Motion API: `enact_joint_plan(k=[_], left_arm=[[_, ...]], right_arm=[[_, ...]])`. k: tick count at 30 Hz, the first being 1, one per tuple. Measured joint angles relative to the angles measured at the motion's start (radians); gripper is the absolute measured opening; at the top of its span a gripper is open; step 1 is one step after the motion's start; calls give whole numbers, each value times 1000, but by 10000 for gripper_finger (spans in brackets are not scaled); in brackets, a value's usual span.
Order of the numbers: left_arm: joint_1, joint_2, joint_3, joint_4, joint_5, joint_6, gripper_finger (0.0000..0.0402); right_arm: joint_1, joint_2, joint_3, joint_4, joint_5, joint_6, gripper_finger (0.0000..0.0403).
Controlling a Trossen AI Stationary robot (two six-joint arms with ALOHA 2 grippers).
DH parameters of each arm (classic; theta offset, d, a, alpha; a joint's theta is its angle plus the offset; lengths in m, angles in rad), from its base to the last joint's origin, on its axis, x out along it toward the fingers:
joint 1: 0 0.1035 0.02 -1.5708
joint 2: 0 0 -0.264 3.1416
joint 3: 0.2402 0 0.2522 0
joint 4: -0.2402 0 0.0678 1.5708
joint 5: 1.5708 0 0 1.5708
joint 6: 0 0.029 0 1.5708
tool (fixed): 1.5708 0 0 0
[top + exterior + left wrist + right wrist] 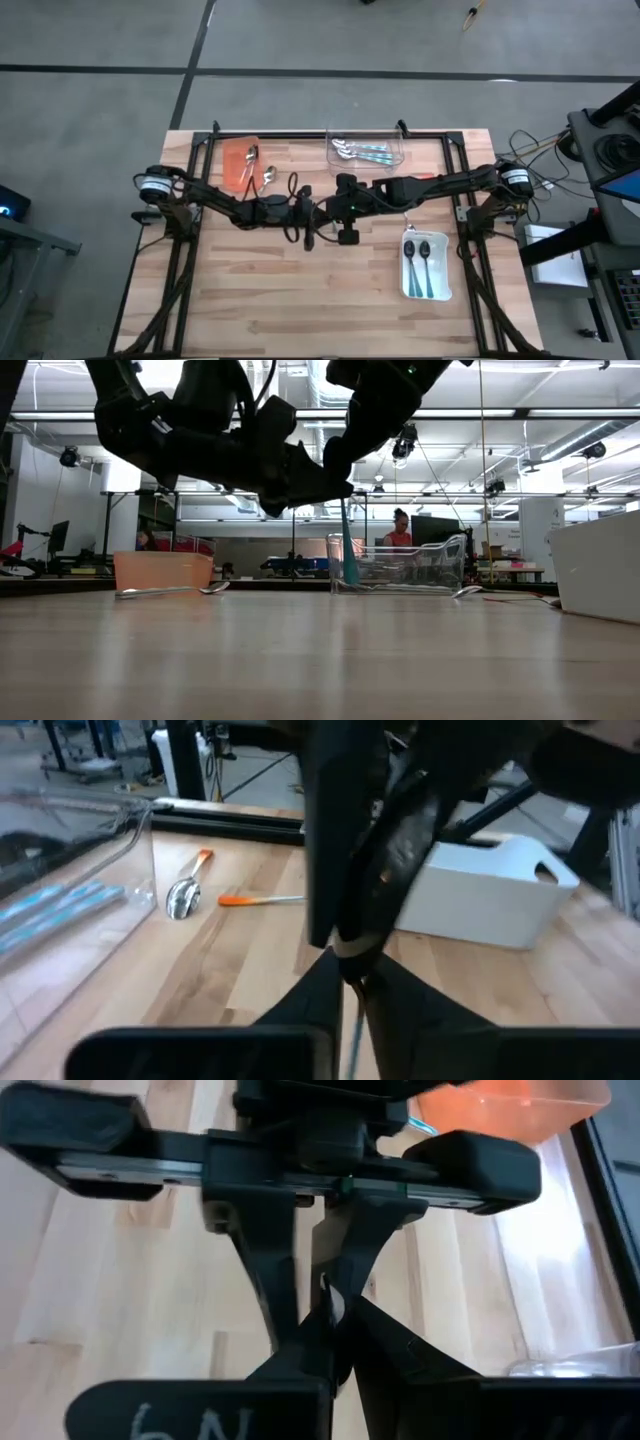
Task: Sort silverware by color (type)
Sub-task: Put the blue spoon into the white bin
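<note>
While both arms reach in from opposite sides, they meet above the middle of the wooden surface (pixel 300 310), w/ the left hand (pixel 305 210) and right hand (pixel 330 207) tip to tip.

3 trays sit on the surface. The white tray (pixel 443 280) is on the right side toward the near edge, the clear tray (pixel 398 150) is at the far edge in the centre, and the orange tray (pixel 232 170) is at the far left.

The left hand is clenched on a teal spoon (pixel 348 550). Its thin handle runs between that hand's fingers (pixel 300 1010) in the left wrist view. In the low view it hangs approx. upright under the 2 hands, clear of the surface.

The right hand is pinched tight too, fingers (pixel 385 1345) meeting on the same spoon, w/ a bit of shiny metal showing just past the tips.

Several teal-handled spoons (pixel 365 152) lie in the clear tray. 2 spoons w/ dark bowls (pixel 418 255) lie side by side in the white tray. A silver spoon (pixel 250 160) lies in the orange tray and 1 more spoon (pixel 268 178) just beside it. An orange-handled spoon (pixel 185 895) lies on the bare surface beside the clear tray, w/ an orange-tipped handle (pixel 260 900) next to it.
</note>
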Motion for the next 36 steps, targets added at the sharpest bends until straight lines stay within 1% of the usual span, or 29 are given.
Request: enact_joint_plan(k=[5, 7, 9, 13, 17, 22, 27, 31, 34, 36], left_arm=[[0, -4, -2, 1, 0, -30, 7], [-1, -6, -3, 1, -6, -34, 5], [-1, -7, -3, 2, -20, -33, 2], [-1, -8, -3, 5, -32, -28, 1], [-2, -9, -3, 17, -49, -40, 1], [-3, -11, -3, 62, -77, -59, 1], [-3, -43, -14, 77, -171, -88, 1], [-3, -92, -44, 71, -250, -116, 1], [-3, -143, -60, 79, -281, -125, 1], [-3, -180, -69, 78, -281, -127, 1]], right_arm=[[0, 0, 0, 4, 1, 6, 15], [0, 0, 0, 6, 1, 32, 24], [0, 0, 0, 6, -2, 63, 43], [-2, 0, 0, 7, -5, 91, 100], [-2, -14, 0, 18, 27, 96, 149], [-3, -48, 14, 15, 53, 102, 183], [-3, -103, 26, 8, 64, 111, 187], [15, -172, 6, -3, 117, 115, 178], [38, -224, -33, 2, 160, 122, 171], [51, -250, -68, 26, 163, 128, 167]])
